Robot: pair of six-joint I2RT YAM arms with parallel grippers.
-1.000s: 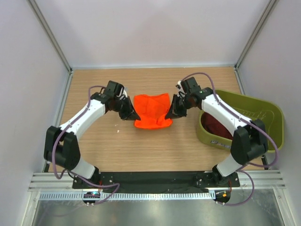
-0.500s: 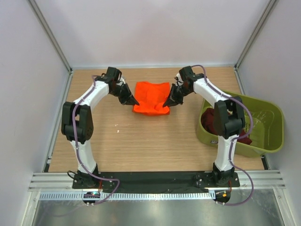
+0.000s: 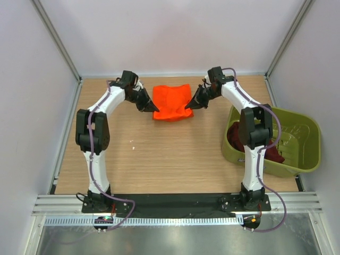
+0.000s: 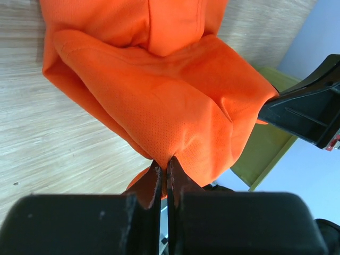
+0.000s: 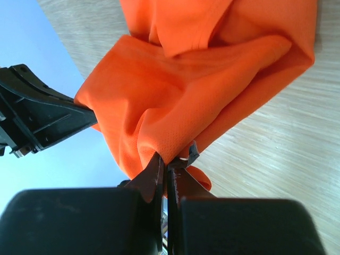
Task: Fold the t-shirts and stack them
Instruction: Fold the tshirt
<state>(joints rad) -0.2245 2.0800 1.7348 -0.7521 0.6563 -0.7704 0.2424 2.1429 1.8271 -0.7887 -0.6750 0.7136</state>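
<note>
The left tool (image 4: pixel 165 169) rises from the bottom centre of the frame. Its two dark fingers are pressed close together, with a fold of the orange t-shirt (image 4: pixel 159 90) pinched between their tips. From there the cloth spreads across the middle and upper part of the frame, folded over itself in layers. Its lower layer lies on the wooden tabletop (image 4: pixel 48 143) at the left. At the right edge the black right tool (image 4: pixel 276 109) meets the shirt's far corner. Below that tool, part of an olive-green tub (image 4: pixel 268 146) shows.
</note>
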